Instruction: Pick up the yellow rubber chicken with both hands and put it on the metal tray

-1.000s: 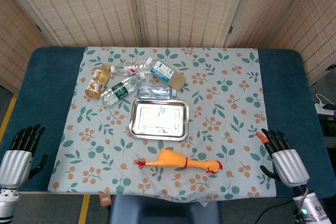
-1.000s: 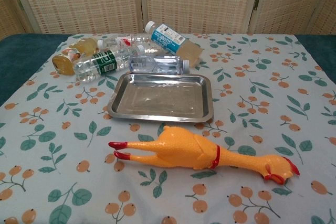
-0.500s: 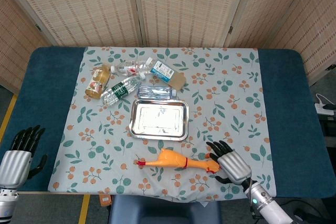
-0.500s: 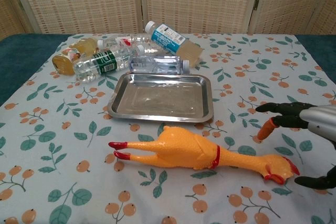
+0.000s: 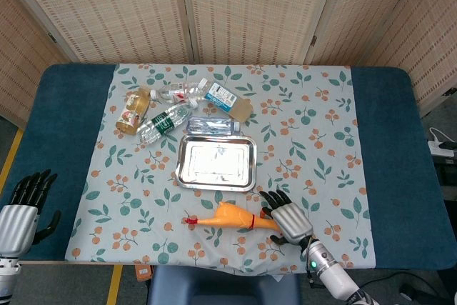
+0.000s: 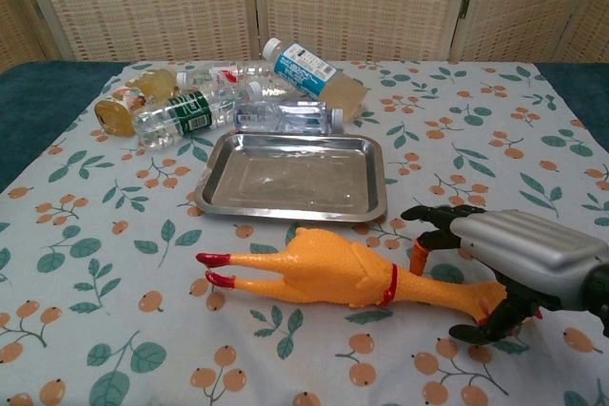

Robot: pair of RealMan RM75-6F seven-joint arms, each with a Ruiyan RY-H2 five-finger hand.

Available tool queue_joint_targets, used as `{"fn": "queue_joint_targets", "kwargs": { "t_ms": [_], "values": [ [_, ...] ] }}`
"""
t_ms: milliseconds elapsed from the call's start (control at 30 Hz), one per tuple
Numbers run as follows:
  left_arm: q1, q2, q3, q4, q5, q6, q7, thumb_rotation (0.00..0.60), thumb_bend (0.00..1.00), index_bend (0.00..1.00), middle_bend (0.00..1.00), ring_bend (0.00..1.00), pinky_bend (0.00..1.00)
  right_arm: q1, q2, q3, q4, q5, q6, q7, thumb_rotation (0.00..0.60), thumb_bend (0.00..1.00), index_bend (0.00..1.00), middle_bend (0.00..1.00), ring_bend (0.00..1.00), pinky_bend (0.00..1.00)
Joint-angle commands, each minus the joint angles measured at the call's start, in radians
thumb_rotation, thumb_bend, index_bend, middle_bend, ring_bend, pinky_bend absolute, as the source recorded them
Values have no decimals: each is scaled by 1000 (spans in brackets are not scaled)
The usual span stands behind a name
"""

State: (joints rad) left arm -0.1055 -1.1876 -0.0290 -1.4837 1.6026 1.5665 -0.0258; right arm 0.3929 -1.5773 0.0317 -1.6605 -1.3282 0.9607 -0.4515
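Right robot hand point(image 6: 509, 268) over yellow rubber chicken point(image 6: 343, 271) — bottle labels unreadable

Yellow rubber chicken point(image 6: 347, 271) lies before empty metal tray point(image 6: 211, 181).

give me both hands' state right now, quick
Left hand: open, holding nothing, at the table's left edge.
Right hand: fingers spread around the rubber chicken's head end, grip not closed.

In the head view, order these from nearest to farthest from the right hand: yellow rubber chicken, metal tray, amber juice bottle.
From the right hand:
1. Yellow rubber chicken, directly beside it, to its left.
2. Metal tray, behind the chicken, centre.
3. Amber juice bottle, far back left.
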Motion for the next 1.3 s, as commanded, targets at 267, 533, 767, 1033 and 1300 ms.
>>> {"fn": "queue_joint_targets", "kwargs": {
  "t_ms": [267, 533, 767, 1033, 1300],
  "values": [
    [-5, -1, 1, 0, -8, -16, 3, 600, 438, 0, 0, 0, 71, 10, -69, 16, 48, 49, 51, -39, 600, 187, 659, 201, 70, 166],
    [-6, 0, 10, -7, 9, -16, 10, 600, 438, 0, 0, 0, 71, 3, -75, 31, 13, 24, 130, -21, 600, 278, 836, 479, 467, 624],
    [-14, -22, 41, 1, 75, -10, -2, 600, 437, 34, 50, 21, 123, 20, -10, 51, -59, -58, 158, 79, 600, 319, 866, 520, 619, 823],
    [-44, -72, 79, 29, 153, -29, -74, 600, 448, 47, 122, 96, 193, 61, 51, 72, -143, -79, 125, 143, 600, 322, 871, 525, 619, 841],
    [-158, -67, 92, -59, 162, -196, -183, 600, 386, 0, 0, 1, 146, 113, 58, 96, -215, -66, 81, 152, 600, 322, 875, 529, 619, 841]
  ]
}}
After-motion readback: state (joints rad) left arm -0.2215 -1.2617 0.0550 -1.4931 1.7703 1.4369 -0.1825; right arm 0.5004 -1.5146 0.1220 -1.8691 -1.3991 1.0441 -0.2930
